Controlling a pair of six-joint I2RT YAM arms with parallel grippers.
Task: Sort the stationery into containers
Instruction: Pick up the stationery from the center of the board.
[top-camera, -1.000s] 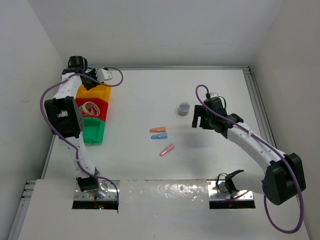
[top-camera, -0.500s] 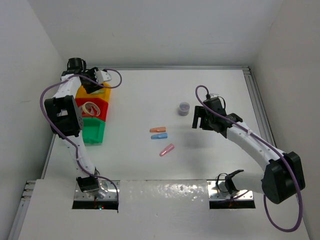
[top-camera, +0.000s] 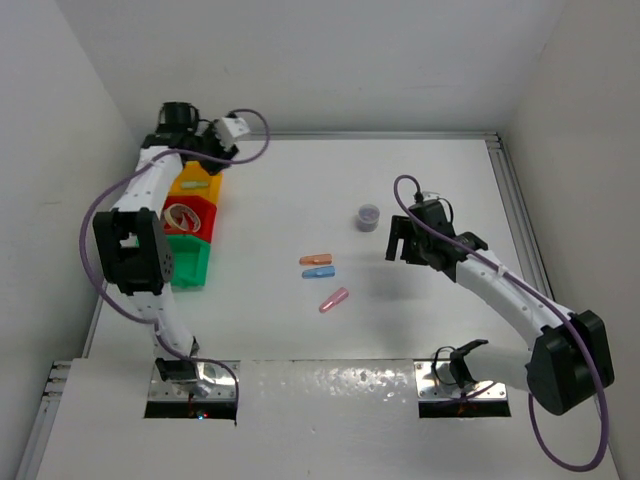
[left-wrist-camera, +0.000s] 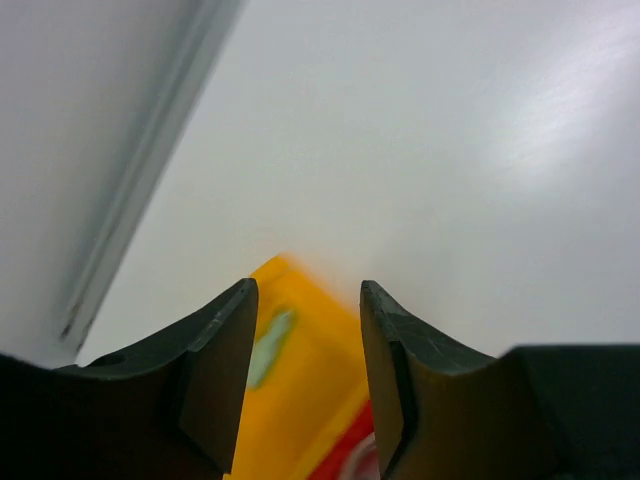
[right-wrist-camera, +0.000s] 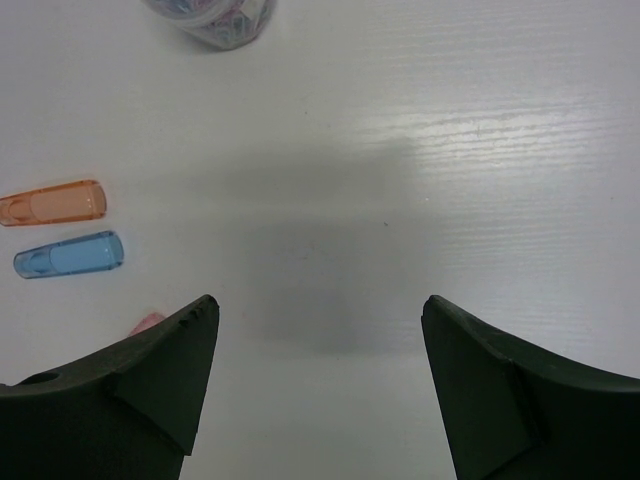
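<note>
"Left wrist view, left gripper (left-wrist-camera: 305, 300) state?" Jo asked.

"Dark matte fingers were parted with a narrow gap and gripped nothing. It hung above the yellow-orange bin (left-wrist-camera: 310, 390) at lower centre. A pale green piece (left-wrist-camera: 270, 345) lay inside, blurred."

"Right gripper (right-wrist-camera: 315, 310)?"

"It was spread wide and empty over the smooth white table (right-wrist-camera: 500, 150), touching nothing."

"Stationery?"

"In the top external view, the orange capsule (top-camera: 315, 260) and blue capsule (top-camera: 318, 271) lay parallel, just beside each other at mid-frame. The pink capsule (top-camera: 334, 299) lay slanted below them, apart. All were translucent, tapered plastic. A small grey-purple cylinder (top-camera: 368, 216) stood upright, up and right of them, near the right gripper."

"Bins?"

"They formed a touching column at the left edge: yellow-orange uppermost, red bin (top-camera: 205, 208) in the middle, green bin (top-camera: 190, 262) lowest. All were glossy plastic, open-topped. A tan band ring (top-camera: 181, 213) sat in the red one."
</note>
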